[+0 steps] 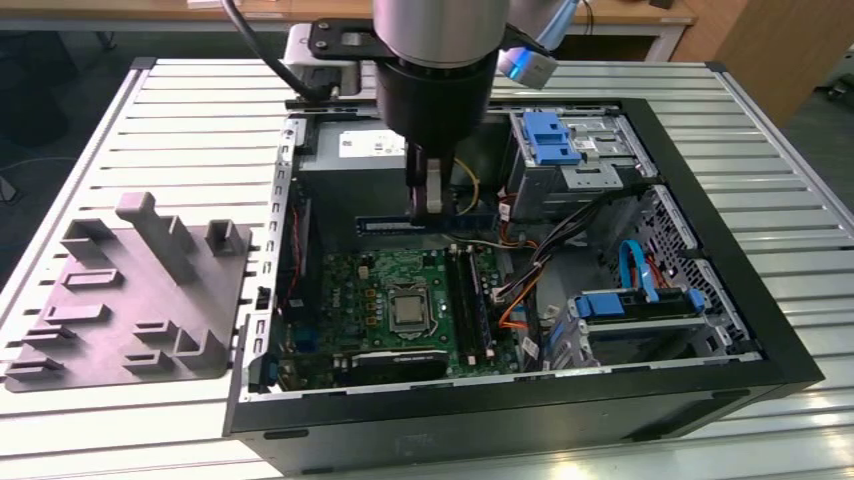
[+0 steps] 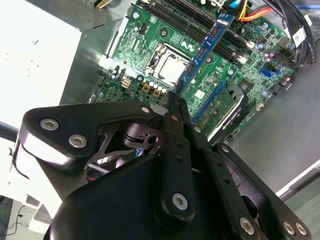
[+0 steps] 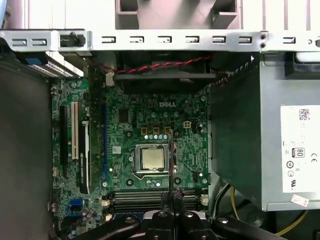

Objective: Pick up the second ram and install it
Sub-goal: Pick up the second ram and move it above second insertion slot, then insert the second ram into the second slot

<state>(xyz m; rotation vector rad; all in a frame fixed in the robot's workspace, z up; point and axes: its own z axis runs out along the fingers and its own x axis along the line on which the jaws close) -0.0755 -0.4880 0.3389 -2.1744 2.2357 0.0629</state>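
My gripper (image 1: pixel 424 208) is shut on the second ram (image 1: pixel 387 224), a thin blue-green stick held level inside the open computer case, above the motherboard (image 1: pixel 380 285) and just in front of the power supply (image 1: pixel 358 146). In the second wrist view the ram (image 2: pixel 205 50) juts out from the shut gripper (image 2: pixel 172 100), over the memory slots (image 2: pixel 192 20) and beside the processor (image 2: pixel 172 67). In the first wrist view the ram (image 3: pixel 171 160) shows edge-on, running from the gripper (image 3: pixel 172 197) past the processor's right side.
The black case wall (image 1: pixel 534 405) rings the work area. Blue drive cages (image 1: pixel 550 140) and cables (image 1: pixel 534 270) sit at the exterior view's right. A grey plastic tray (image 1: pixel 134 290) with upright tabs lies on the slatted table (image 1: pixel 200 100) to the left.
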